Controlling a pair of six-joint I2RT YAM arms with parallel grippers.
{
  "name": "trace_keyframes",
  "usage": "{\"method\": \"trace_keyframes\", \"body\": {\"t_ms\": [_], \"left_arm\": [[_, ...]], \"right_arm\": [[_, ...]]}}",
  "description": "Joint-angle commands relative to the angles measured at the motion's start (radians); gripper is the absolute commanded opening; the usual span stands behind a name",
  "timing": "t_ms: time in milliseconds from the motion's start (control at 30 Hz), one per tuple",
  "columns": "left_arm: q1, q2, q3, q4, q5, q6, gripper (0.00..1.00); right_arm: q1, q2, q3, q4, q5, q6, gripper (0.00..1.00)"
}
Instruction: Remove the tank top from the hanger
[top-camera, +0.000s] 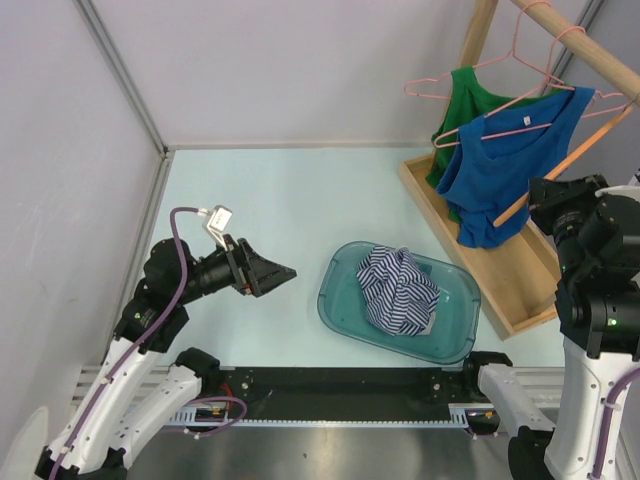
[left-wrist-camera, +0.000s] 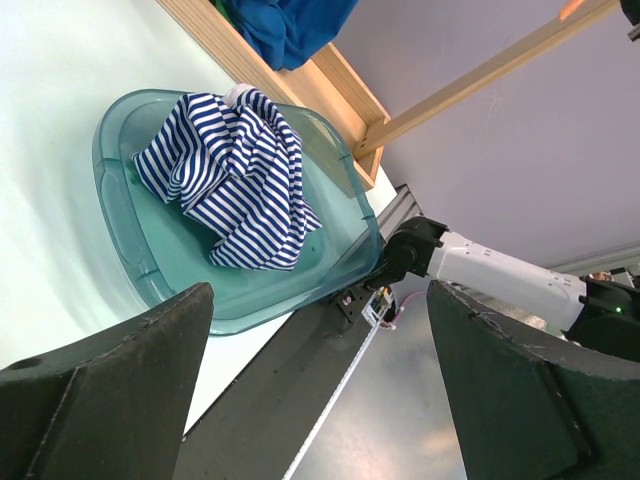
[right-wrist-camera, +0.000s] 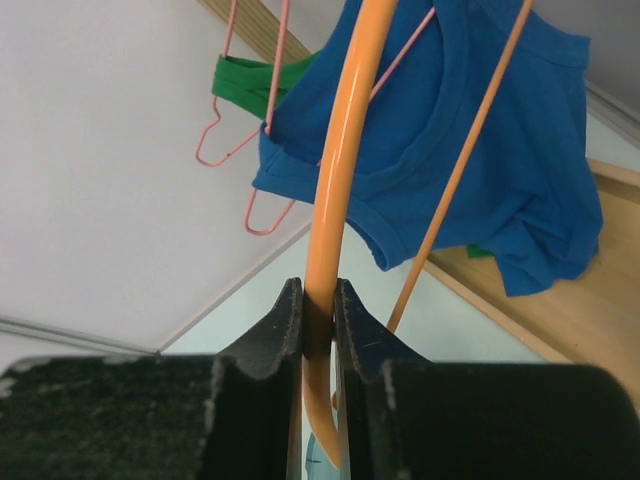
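Pinching the orange hanger (right-wrist-camera: 335, 180) between pressed-together fingers, the right gripper (right-wrist-camera: 318, 300) is holding it in front of the blue tank top (top-camera: 500, 165). A pink hanger appears to carry the top, near the surface's far right corner. The left gripper (top-camera: 285, 271), spread and empty, hovers just left of the teal bin. The neck label (top-camera: 525, 120) is too small to read.

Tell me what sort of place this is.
Likely a robot test cell staged for laundry handling: plain grey partition walls, a wooden rack with a blue tank top hanging on it, an orange hanger in the right claw, and a teal bin holding a striped garment.
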Motion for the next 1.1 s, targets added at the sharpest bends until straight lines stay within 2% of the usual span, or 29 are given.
{"method": "trace_keyframes", "body": {"t_ms": [0,533,667,767,833,900,1000,1067], "left_arm": [[-0.003,-0.006,0.028,0.026,0.015,0.006,0.93],[-0.003,-0.020,0.007,0.020,0.018,0.014,0.93],[-0.003,-0.032,-0.010,0.019,0.015,0.014,0.93],[-0.003,-0.028,-0.013,0.020,0.017,0.016,0.93],[-0.003,-0.029,-0.013,0.020,0.020,0.020,0.93],[-0.003,-0.028,-0.009,0.014,0.021,0.026,0.93],[-0.003,-0.026,-0.004,0.006,0.023,0.034,0.93],[-0.004,-0.026,-0.009,0.013,0.023,0.036,0.93]], "right_arm": [[-0.002,0.029,0.041,0.028,0.043,0.032,0.00],[-0.002,-0.087,0.020,-0.136,0.090,0.017,0.00],[-0.002,-0.109,-0.008,-0.153,0.090,-0.002,0.05],[-0.002,-0.122,-0.009,-0.164,0.076,-0.025,0.16],[-0.002,-0.133,0.000,-0.187,0.070,-0.052,0.27],[-0.002,-0.139,0.023,-0.210,0.073,-0.081,0.42],[-0.001,-0.138,0.067,-0.274,0.061,-0.112,0.56],[0.001,-0.126,0.109,-0.305,0.037,-0.126,0.59]]}}
